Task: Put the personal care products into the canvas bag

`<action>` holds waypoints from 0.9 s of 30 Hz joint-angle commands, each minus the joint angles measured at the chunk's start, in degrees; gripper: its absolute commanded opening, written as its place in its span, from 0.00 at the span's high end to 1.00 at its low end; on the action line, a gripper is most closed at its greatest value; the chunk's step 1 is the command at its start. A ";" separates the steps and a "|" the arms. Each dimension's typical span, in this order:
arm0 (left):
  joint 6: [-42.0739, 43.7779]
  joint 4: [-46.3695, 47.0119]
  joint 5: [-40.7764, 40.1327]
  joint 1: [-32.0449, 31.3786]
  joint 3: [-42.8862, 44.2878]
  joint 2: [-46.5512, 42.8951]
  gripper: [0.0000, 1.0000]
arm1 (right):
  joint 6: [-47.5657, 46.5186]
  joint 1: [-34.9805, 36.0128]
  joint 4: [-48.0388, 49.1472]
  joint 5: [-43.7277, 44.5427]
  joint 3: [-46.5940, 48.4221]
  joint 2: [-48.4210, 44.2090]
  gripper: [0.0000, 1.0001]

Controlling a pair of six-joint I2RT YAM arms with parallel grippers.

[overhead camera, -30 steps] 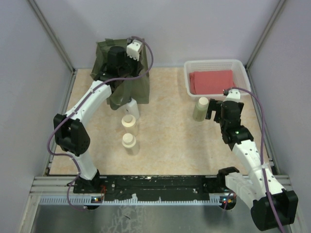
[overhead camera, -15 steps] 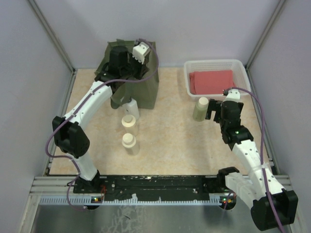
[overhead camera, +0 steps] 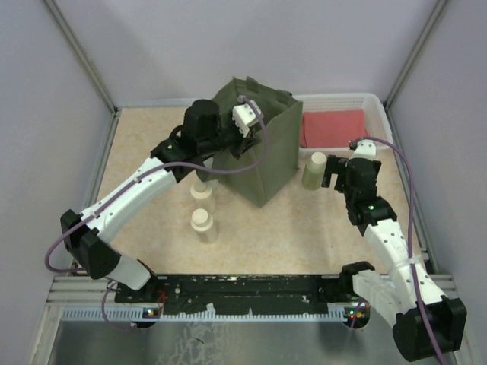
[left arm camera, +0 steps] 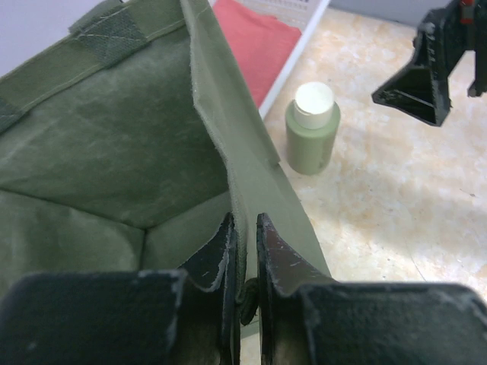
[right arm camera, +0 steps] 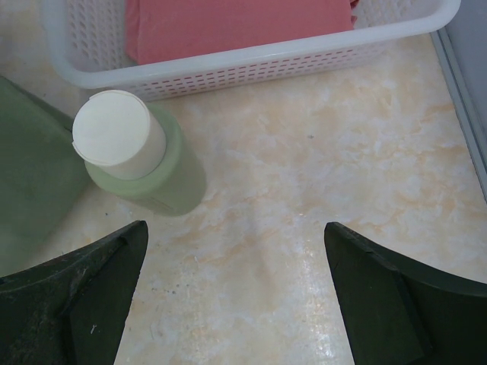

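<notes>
The olive canvas bag stands mid-table, its mouth open in the left wrist view. My left gripper is shut on the bag's rim. The pale yellowish cylinder stands just right of the bag and shows in both wrist views. My right gripper is open and empty, close beside the cylinder. Two clear bottles with cream caps stand left of the bag, the farther one partly under my left arm. The white bottle with the grey cap is hidden.
The white mesh basket with the red folded cloth sits at the back right, touching or nearly touching the bag. Its near wall is just beyond the cylinder. Grey walls close in the table on three sides.
My left gripper has dragged the bag from the back left to the right and nearer, up beside the basket and cylinder. The right arm has not moved.
</notes>
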 commanded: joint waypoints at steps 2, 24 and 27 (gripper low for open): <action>1.91 1.88 -1.35 -3.24 -2.67 -1.67 1.00 | -1.12 0.22 1.29 -0.23 1.32 -1.12 0.01; 0.78 7.72 -3.26 -11.66 -13.12 -6.24 0.00 | 0.83 0.21 1.55 -2.20 3.21 0.35 0.01; -0.22 7.76 -7.14 -11.71 -12.82 -8.45 0.00 | 1.92 0.22 2.32 -6.07 4.06 2.12 0.01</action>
